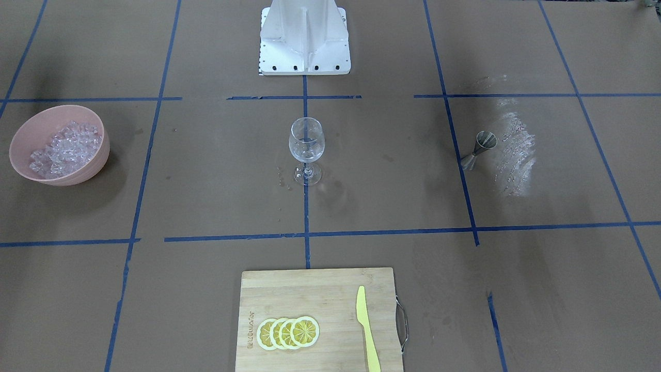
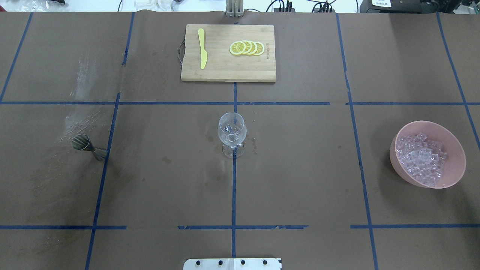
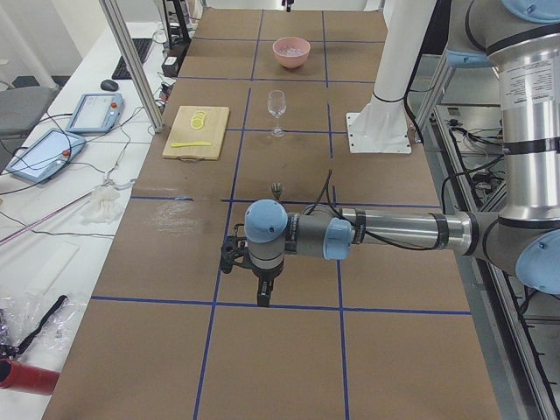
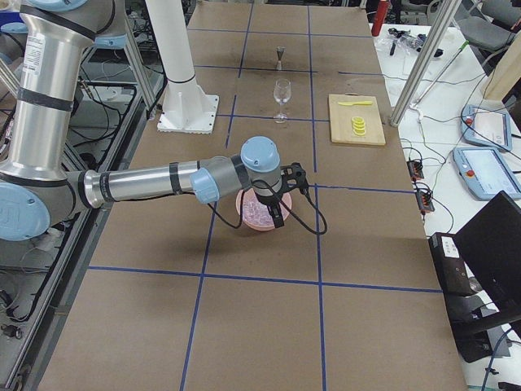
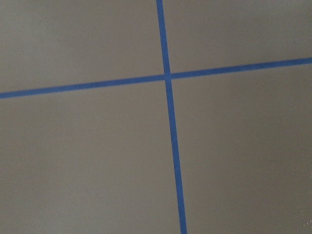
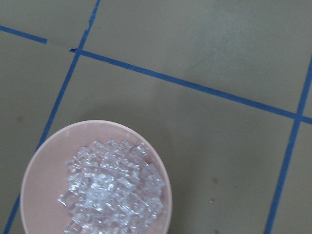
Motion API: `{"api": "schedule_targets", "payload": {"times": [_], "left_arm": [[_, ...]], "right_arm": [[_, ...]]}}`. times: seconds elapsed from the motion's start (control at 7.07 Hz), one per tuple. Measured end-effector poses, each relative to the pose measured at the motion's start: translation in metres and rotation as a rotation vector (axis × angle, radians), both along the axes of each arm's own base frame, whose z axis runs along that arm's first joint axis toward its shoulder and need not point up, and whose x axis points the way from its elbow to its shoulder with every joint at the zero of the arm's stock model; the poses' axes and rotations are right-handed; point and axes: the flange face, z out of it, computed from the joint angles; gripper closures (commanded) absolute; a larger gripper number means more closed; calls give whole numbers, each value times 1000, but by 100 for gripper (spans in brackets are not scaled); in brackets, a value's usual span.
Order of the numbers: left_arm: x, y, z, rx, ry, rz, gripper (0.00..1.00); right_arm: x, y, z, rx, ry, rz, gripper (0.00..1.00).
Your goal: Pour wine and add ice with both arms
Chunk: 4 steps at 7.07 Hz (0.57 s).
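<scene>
Two robot arms (image 3: 394,229) hover over a surface (image 2: 300,180) set for wine and ice
Clear glassy ice (image 2: 422,159) lies heaped in a pink bowl (image 2: 397,165) under the right arm's fingers (image 4: 275,218); the left arm's fingers (image 3: 262,296) hang apart from the jigger (image 2: 84,144); I cannot tell how open either pair is. Slippery cubes could scatter, or a brush could topple the tall central wine glass (image 2: 232,131)

L gripper (image 3: 262,297), R gripper (image 4: 278,220) both point down; open/shut unclear.

Glassy ice (image 1: 64,147), matt plastic bowl (image 1: 99,159), wooden board (image 1: 310,292)
</scene>
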Motion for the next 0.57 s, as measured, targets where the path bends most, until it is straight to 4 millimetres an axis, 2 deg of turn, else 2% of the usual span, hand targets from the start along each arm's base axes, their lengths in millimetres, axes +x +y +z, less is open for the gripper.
{"api": "schedule_targets", "payload": {"times": [0.14,0.28,0.42,0.57], "left_arm": [[0,0,-3,6,4,-1,0],[-1,-3,-7,14,5,-2,0],[-1,-5,-10,22,6,-3,0],[-1,-6,-13,28,6,-3,0]], "right_arm": [[-38,3,-13,-15,0,28,1],[-76,11,-17,-32,8,67,1],[-113,19,-14,-41,19,102,1],[-140,26,-6,-39,25,126,5]]}}
